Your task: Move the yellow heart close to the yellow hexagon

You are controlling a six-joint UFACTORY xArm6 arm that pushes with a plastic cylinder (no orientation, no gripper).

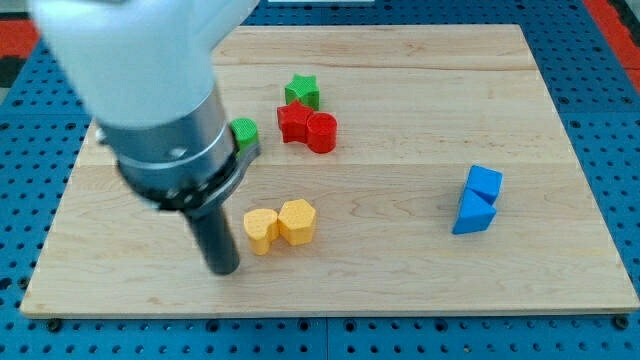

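Pale wooden board [400,280] over blue pegboard. No claw here, just my tip [224,268] near the bottom edge, holding nothing, just left of yellow heart [261,230], already touching yellow hexagon [297,221]. Best to back off gently, no more shoving.

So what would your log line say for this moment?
my tip: left of yellow heart, apart | yellow heart: touching yellow hexagon | task: looks done

The blurred arm body [150,90] runs off the view's top edge and covers the counter's [400,270] upper left corner. It hides part of a green block [244,131], whose round shape can be made out.
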